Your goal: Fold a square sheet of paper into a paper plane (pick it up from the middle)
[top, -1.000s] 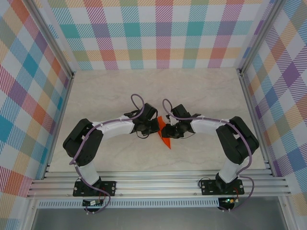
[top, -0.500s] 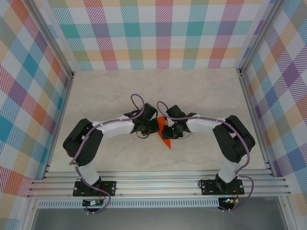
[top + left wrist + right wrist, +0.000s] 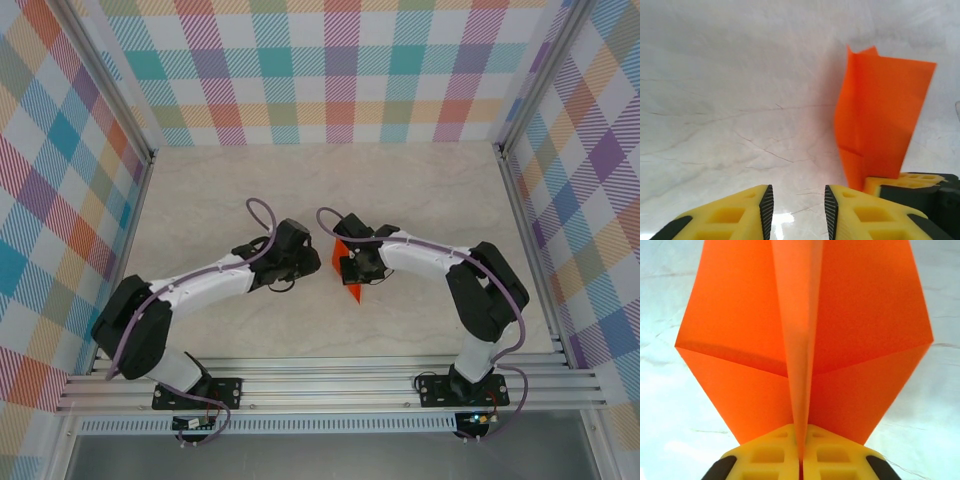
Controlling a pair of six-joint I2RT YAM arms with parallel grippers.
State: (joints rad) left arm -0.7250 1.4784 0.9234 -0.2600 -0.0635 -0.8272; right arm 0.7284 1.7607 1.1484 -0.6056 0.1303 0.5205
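Note:
The square sheet of paper is now a folded orange paper plane (image 3: 740,330) with a centre crease and two wings spread to either side. My right gripper (image 3: 801,452) is shut on that centre crease, holding the plane (image 3: 350,292) near the middle of the table. In the left wrist view the plane (image 3: 880,115) stands on edge to the right, with a yellow finger of the right gripper (image 3: 905,182) at its base. My left gripper (image 3: 798,210) is open, a short way left of the paper, with only bare table between its fingers. From above, the left gripper (image 3: 306,262) faces the right gripper (image 3: 350,268).
The pale marbled tabletop (image 3: 400,190) is enclosed by plaid walls on three sides, with aluminium rails (image 3: 330,385) along the near edge. Both arms reach inward and nearly meet at the table's centre.
My left gripper has opened, let go of the paper and drawn back to the left, its arm swinging outward. My right gripper has closed on the centre crease.

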